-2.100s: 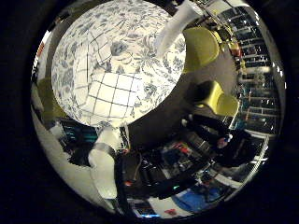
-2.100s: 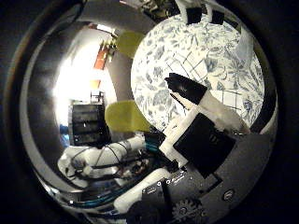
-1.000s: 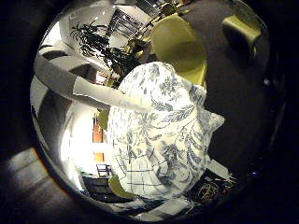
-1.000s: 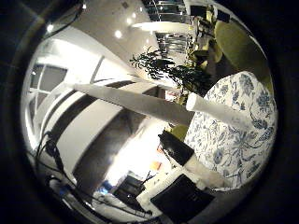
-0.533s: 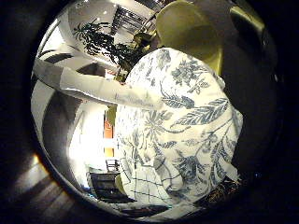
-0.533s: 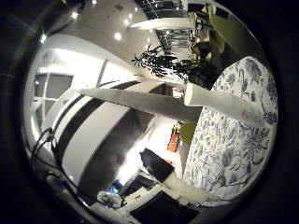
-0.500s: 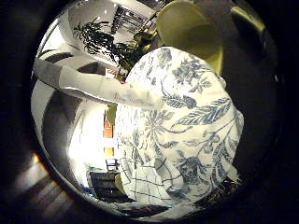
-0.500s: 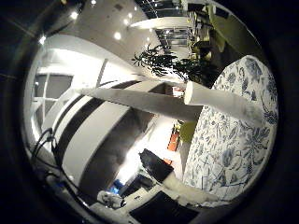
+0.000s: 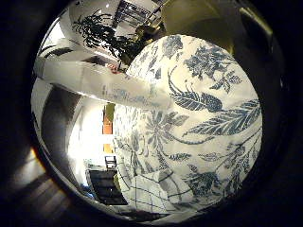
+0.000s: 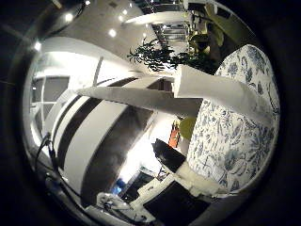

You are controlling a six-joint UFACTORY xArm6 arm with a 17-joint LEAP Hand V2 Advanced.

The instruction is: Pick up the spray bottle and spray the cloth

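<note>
Filling most of the little finger side view, a round table (image 9: 213,118) covered in a white cloth with blue leaves and flowers sits close under the palm. At the table's edge lies a white cloth (image 9: 151,194) with a dark grid pattern (partly rumpled). White fingers (image 10: 221,94) of the hand (image 10: 188,181) reach straight out over the tabletop, spread and holding nothing. A dark potted plant (image 10: 157,55) stands in the room beyond. No spray bottle shows in either view.
</note>
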